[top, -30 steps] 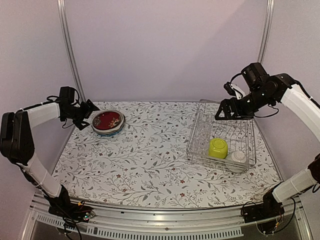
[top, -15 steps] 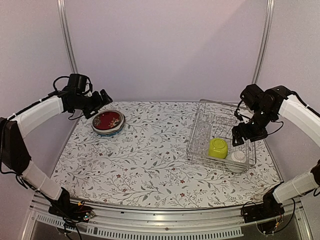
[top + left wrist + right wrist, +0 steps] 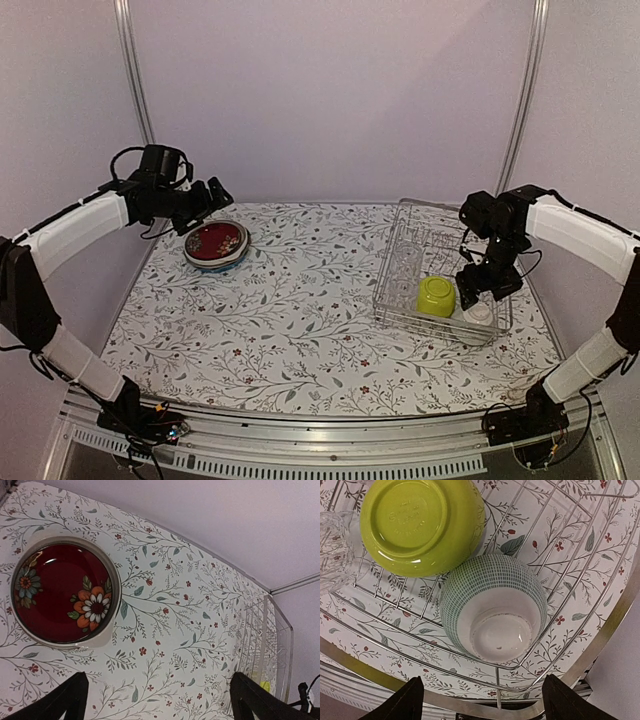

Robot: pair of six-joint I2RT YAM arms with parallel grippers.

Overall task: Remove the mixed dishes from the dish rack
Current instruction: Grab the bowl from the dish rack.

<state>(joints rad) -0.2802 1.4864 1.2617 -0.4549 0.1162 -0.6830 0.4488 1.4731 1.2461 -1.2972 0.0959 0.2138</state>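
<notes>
The dish rack (image 3: 443, 262) stands on the right of the table. In it a lime-green bowl (image 3: 436, 296) (image 3: 420, 525) and a small whitish bowl (image 3: 478, 313) (image 3: 492, 605) with a green grid pattern lie upside down, side by side. A clear glass (image 3: 332, 550) shows at the left. My right gripper (image 3: 482, 284) (image 3: 482, 702) hangs open just above the whitish bowl, with nothing between its fingers. The red floral plate (image 3: 215, 243) (image 3: 62, 592) rests on a pale-rimmed plate at the far left. My left gripper (image 3: 215, 194) (image 3: 157, 702) hovers open above and beside it.
The rack's wire walls and upright prongs (image 3: 440, 238) rise around the bowls. The table's metal edge (image 3: 600, 640) runs close past the rack's near right corner. A flowered cloth (image 3: 300, 300) covers the table between the plates and the rack.
My right arm has dropped from above the rack's far side to just over the bowls, its jaws narrowing slightly. My left arm has lifted up and away from the red plate.
</notes>
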